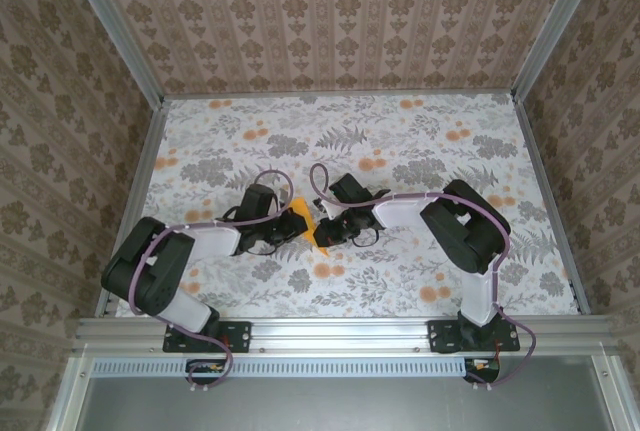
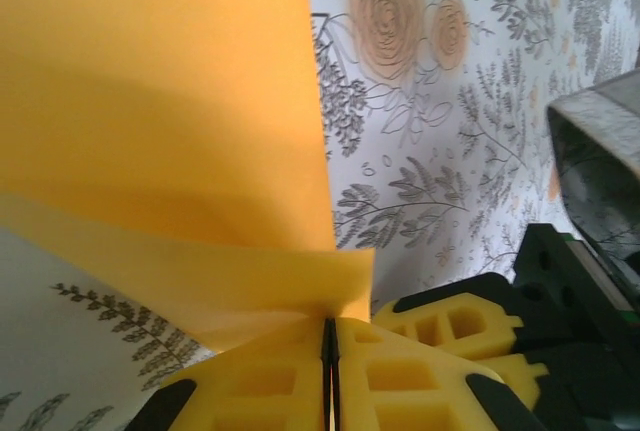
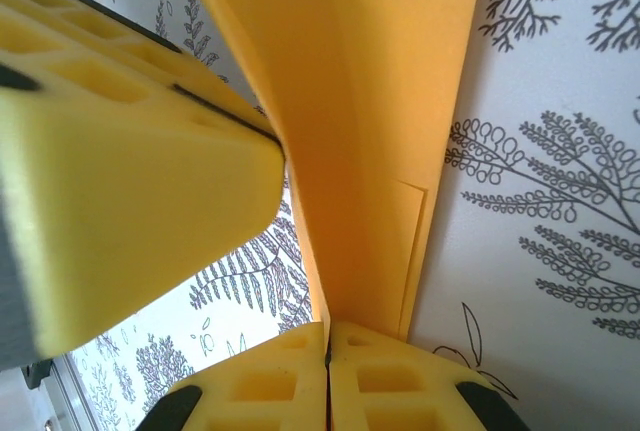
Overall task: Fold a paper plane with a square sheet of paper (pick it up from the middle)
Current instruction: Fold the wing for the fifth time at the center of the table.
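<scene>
Two pairs of yellow fingertips meet on one thin, bright orange-yellow square sheet of paper [image 1: 302,213], held between the arms over the grey-and-orange floral tabletop [image 1: 420,141]. The left gripper [image 2: 328,336] has its fingers pressed together, with the sheet's lower edge pinched in the seam between them. From there the paper spreads up and away ahead of the fingertips, and a folded flap lies across just above them. Just to the right of those fingers sit the yellow pads [image 2: 450,323] of the right gripper [image 3: 328,339]. Its own fingers are also clamped tight on the sheet, which rises from their tips as a narrow V-shaped fold. A left-gripper finger [image 3: 130,171] touches the fold's left side.
</scene>
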`<action>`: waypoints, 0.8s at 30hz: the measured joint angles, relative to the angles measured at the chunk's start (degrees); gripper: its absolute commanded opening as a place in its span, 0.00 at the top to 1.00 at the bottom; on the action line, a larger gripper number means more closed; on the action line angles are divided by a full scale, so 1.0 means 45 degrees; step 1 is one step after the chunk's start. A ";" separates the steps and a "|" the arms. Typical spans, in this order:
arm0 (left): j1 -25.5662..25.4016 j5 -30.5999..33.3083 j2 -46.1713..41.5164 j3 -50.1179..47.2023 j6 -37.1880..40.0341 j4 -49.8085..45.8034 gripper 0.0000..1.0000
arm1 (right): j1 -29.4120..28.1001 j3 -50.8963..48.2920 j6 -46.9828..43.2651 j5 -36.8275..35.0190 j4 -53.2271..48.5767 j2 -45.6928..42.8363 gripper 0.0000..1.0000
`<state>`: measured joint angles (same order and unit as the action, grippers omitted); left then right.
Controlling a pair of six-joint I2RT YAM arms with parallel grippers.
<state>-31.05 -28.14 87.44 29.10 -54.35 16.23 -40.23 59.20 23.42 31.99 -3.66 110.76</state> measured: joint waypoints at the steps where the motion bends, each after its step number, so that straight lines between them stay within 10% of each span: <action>1: -0.0005 0.0015 0.0107 0.0000 0.0000 -0.0005 0.90 | 0.0000 0.0000 0.0034 0.0000 0.0000 0.0000 0.91; 24: -0.0010 0.0015 0.0607 0.0005 0.0000 0.0019 0.91 | 0.0447 -0.0311 0.0899 0.0942 -0.0500 -0.0534 0.88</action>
<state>-31.09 -28.08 90.17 29.12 -54.35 16.32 -38.22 57.80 27.46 36.23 -5.91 108.36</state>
